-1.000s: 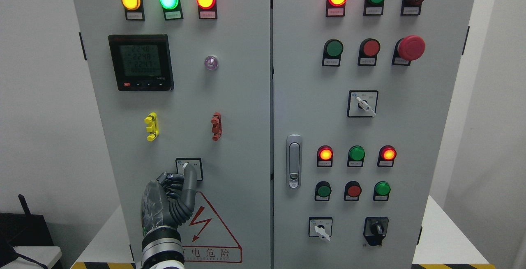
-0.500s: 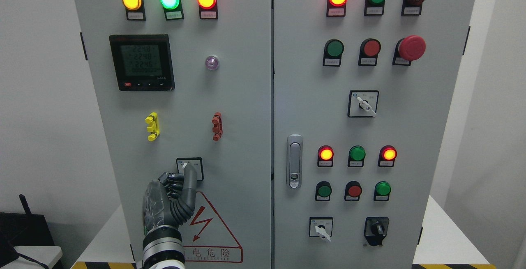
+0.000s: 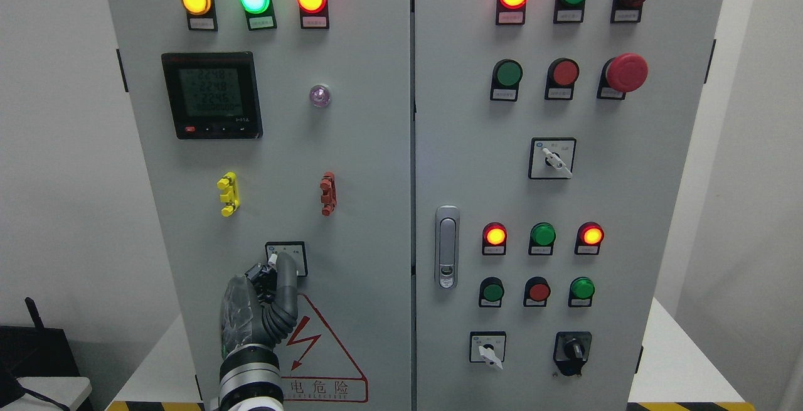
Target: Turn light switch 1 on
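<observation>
The small rotary selector switch [image 3: 297,253], a white square plate with a black frame, sits low on the grey cabinet's left door. My left hand [image 3: 274,271] comes up from the bottom edge and covers most of the plate. Its dark fingers [image 3: 285,273] are curled around the switch's white knob [image 3: 273,261], whose tip shows at the plate's left side. The knob's body is hidden behind the fingers. My right hand is out of the picture.
Above the switch are a yellow clip [image 3: 228,194], a red clip [image 3: 327,193], a digital meter [image 3: 212,95] and lit lamps. A warning sticker [image 3: 320,351] lies just below. The right door carries a handle [image 3: 446,246], push buttons, a red emergency stop [image 3: 626,73] and more rotary switches.
The white knob tip has shifted left and slightly down within the plate, with my left hand following it. The whole view has also slid a little to the left.
</observation>
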`<control>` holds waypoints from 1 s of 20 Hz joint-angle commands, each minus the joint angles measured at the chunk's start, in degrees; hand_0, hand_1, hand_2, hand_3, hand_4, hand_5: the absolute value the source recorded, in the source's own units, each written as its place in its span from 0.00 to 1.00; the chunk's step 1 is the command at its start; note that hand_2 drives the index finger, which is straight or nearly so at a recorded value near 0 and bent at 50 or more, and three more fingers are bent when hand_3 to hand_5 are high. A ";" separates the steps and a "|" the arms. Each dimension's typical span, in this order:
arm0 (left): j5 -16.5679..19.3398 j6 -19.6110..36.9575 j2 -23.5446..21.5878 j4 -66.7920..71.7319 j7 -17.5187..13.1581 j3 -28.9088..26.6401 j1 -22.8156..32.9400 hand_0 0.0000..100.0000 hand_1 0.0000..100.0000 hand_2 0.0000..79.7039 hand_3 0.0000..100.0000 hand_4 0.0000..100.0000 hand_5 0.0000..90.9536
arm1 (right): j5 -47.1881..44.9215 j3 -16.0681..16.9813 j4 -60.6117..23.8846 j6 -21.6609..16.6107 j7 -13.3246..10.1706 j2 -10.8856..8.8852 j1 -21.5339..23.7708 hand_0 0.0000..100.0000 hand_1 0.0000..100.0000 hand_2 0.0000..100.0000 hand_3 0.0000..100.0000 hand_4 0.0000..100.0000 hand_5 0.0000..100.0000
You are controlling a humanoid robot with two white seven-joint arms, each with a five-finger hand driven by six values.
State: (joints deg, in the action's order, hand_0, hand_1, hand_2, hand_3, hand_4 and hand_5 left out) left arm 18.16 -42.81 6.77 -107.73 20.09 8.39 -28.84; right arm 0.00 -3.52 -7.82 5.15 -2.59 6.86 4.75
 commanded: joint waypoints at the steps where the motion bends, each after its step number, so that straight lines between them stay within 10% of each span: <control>1: -0.05 0.27 0.00 -0.02 0.65 -0.04 0.02 0.69 0.13 0.53 0.81 0.87 0.95 | -0.97 0.00 0.00 0.04 0.04 0.00 0.00 0.12 0.39 0.00 0.00 0.00 0.00; 9: 0.04 0.27 0.09 -0.20 0.83 -0.13 0.10 0.69 0.11 0.52 0.81 0.87 0.95 | -0.97 0.00 0.00 0.04 0.04 0.00 0.00 0.12 0.39 0.00 0.00 0.00 0.00; 20: -0.05 0.27 0.09 -0.29 0.74 -0.13 0.10 0.43 0.15 0.52 0.81 0.88 0.95 | -1.05 0.00 0.00 0.04 0.04 0.00 0.00 0.12 0.39 0.00 0.00 0.00 0.00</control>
State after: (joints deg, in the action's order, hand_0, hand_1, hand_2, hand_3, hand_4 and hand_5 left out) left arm 18.15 -42.57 6.82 -107.92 21.25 8.28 -28.76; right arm 0.00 -3.51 -7.82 5.15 -2.59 6.86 4.75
